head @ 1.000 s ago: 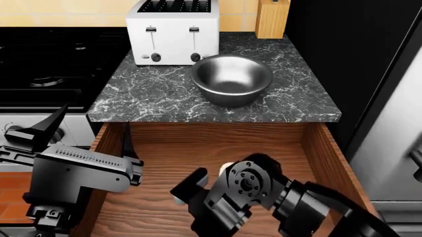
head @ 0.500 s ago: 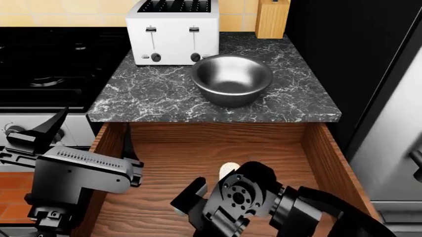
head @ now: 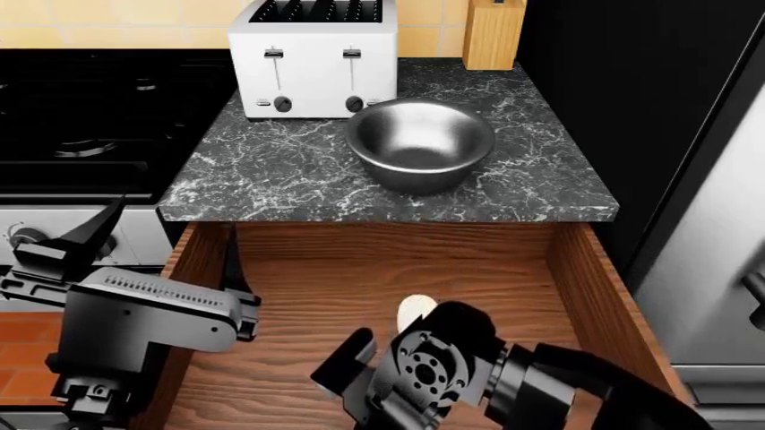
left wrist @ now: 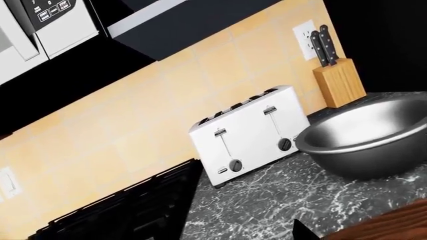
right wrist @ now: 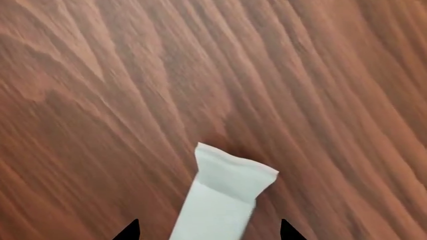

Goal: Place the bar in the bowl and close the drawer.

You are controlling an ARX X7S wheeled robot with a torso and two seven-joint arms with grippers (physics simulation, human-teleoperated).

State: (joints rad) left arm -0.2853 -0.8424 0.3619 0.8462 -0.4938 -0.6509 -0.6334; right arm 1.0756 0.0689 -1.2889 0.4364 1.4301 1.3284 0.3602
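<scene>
The steel bowl (head: pixel 421 143) stands empty on the marble counter, seen close up as the bowl (left wrist: pixel 367 137) in the left wrist view. Below it the wooden drawer (head: pixel 583 278) is pulled open; its handle is out of view. The pale bar (right wrist: pixel 223 197) lies flat on the drawer floor, and a separate white oval object shows past my right wrist in the head view. My right gripper (right wrist: pixel 208 234) is open and points down, its two fingertips apart on either side of the bar. My left gripper (head: pixel 164 244) hovers open and empty beside the drawer's left wall.
A white toaster (head: pixel 317 58) and a wooden knife block (head: pixel 493 31) stand at the back of the counter (head: pixel 263 170). A black stove (head: pixel 84 134) adjoins on the left, and a tall steel appliance (head: pixel 717 251) rises at the right.
My right gripper has dropped lower over the drawer floor, and more of the white oval object shows beyond its wrist. The left arm has barely moved.
</scene>
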